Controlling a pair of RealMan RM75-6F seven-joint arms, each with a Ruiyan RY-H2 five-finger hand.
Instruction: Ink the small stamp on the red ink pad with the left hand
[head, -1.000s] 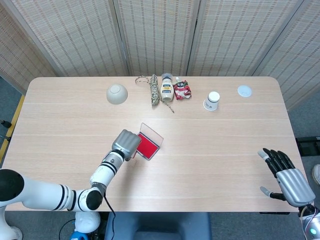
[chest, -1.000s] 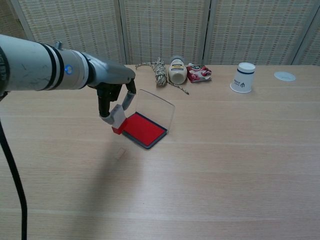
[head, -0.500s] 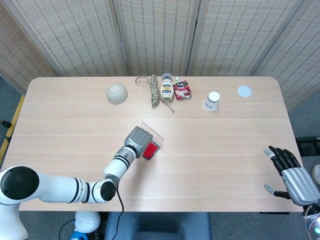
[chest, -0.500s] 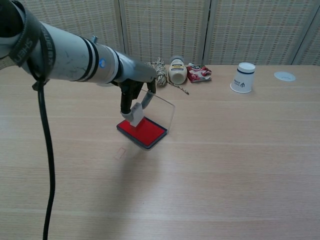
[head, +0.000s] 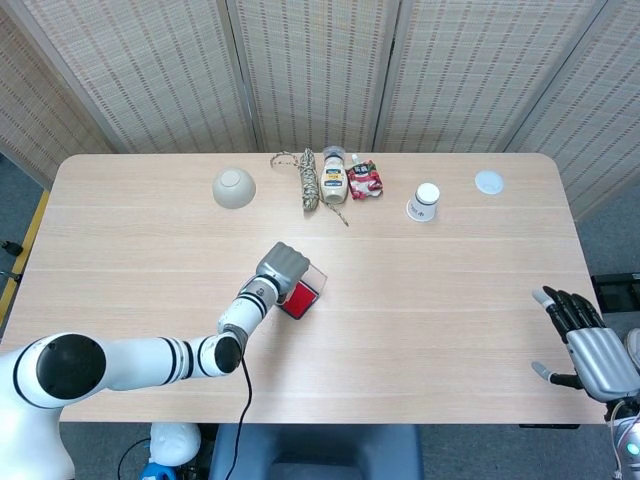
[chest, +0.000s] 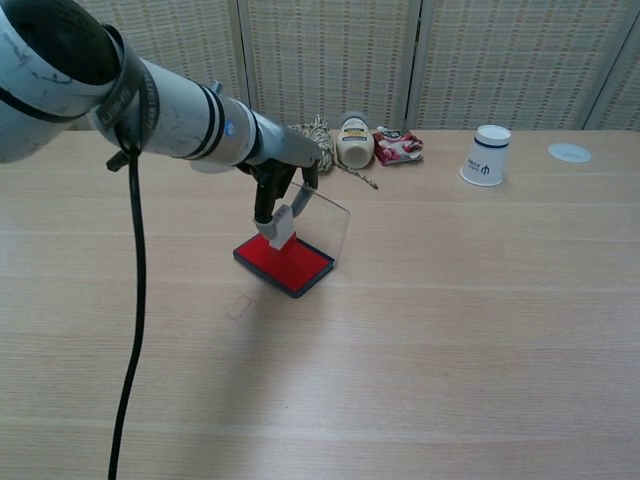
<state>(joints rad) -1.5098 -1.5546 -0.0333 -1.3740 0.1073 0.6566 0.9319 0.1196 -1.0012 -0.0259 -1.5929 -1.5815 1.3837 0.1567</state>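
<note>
The red ink pad (chest: 285, 264) lies in its dark tray at the table's middle, its clear lid (chest: 325, 220) standing up behind it. My left hand (chest: 283, 178) hangs over the pad and pinches the small white stamp (chest: 281, 226), which points down just above the red surface; contact cannot be told. In the head view the left hand (head: 282, 267) covers only part of the red ink pad (head: 298, 298). My right hand (head: 588, 345) is open, fingers spread, off the table's near right edge.
Along the far side stand a white bowl (head: 234, 187), a rope bundle (head: 307, 183), a lying bottle (head: 333, 175), a red wrapper (head: 365, 180), a paper cup (head: 426, 200) and a round lid (head: 489, 181). A faint rectangular mark (chest: 239, 306) shows left of the pad.
My left hand has carried the stamp rightward from the pad's left edge to above its middle. The right hand has drifted slightly right, toward the frame's edge.
</note>
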